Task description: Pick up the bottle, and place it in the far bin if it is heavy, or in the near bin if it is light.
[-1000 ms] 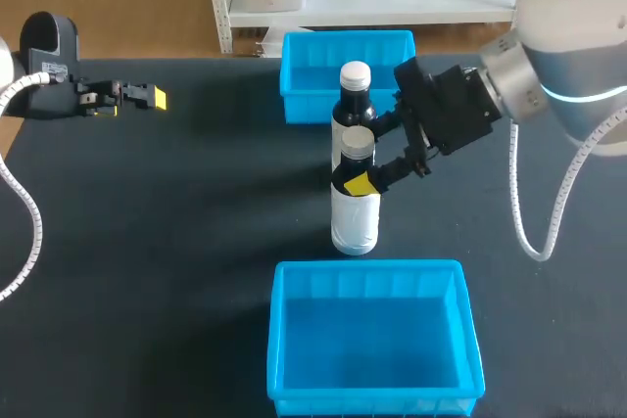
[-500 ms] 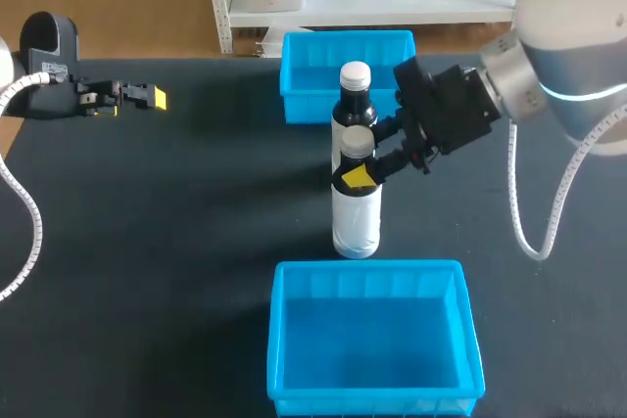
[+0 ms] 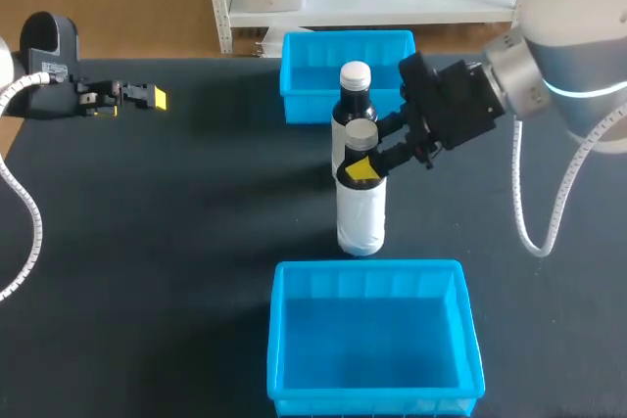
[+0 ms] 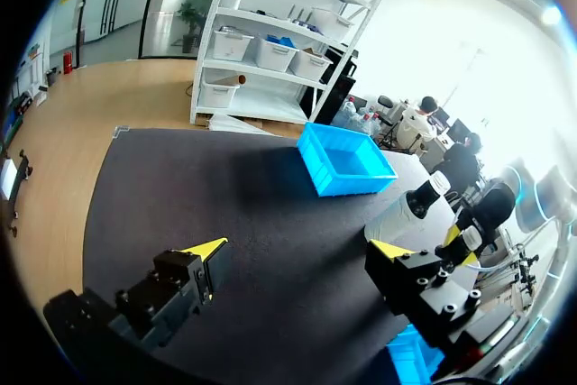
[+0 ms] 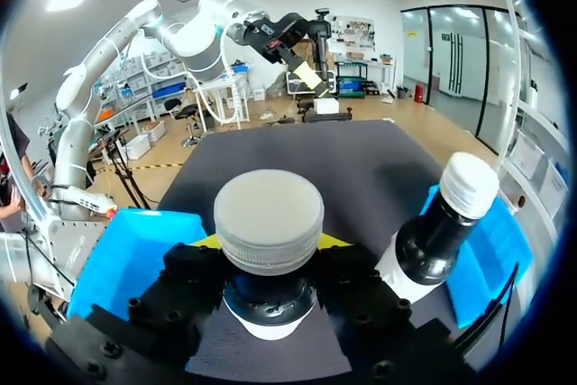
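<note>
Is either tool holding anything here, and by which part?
The right tool grips the grey-capped white-labelled dark bottle by its neck. The left tool holds nothing.

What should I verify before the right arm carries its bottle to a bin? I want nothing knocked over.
1. Grip: right gripper shut on the neck of the grey-capped bottle: ok.
2. Gap to the white-capped bottle just behind it: cannot tell; they overlap in the head view.
3. The near bin is empty: ok.
4. The far bin is empty: ok.
5. The left gripper is open and well clear of both bottles: ok.
6. Heavy or light: cannot tell.
</note>
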Controlling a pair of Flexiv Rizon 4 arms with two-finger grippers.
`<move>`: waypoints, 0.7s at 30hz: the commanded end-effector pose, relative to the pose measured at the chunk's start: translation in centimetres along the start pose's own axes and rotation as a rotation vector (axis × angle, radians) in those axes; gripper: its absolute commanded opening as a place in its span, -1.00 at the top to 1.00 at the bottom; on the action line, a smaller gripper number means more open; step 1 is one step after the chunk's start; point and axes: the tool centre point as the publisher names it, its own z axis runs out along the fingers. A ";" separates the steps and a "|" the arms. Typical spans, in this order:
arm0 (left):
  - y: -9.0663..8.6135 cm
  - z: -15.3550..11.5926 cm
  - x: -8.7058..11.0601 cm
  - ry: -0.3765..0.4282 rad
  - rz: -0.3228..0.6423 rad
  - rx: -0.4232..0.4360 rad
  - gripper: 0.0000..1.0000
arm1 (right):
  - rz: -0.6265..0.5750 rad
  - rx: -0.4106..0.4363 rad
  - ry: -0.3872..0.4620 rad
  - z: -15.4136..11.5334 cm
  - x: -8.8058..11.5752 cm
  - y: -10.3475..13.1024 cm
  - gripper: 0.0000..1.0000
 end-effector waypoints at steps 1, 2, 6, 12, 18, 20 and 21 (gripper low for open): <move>0.0 0.0 0.0 0.000 0.000 0.000 -1.00 | 0.000 0.027 -0.007 -1.5 0.2 0.2 1.00; 0.0 0.0 0.0 0.000 0.000 0.000 -1.00 | 0.001 0.037 -0.008 -1.9 0.2 0.0 1.00; 0.0 0.0 0.0 0.000 0.000 0.000 -1.00 | 0.014 0.072 -0.016 -3.5 0.4 -0.5 1.00; 0.0 0.0 0.0 0.000 0.000 0.000 -1.00 | 0.039 0.161 -0.017 -6.8 1.1 -1.7 1.00; 0.0 0.0 0.0 0.000 0.000 0.000 -1.00 | 0.063 0.244 -0.010 -10.5 1.9 -2.8 1.00; 0.0 0.0 0.0 0.000 0.000 0.000 -1.00 | 0.075 0.265 -0.009 -11.7 2.2 -3.1 1.00; 0.0 0.0 0.0 0.000 0.000 0.000 -1.00 | 0.077 0.274 -0.006 -12.2 2.3 -3.1 1.00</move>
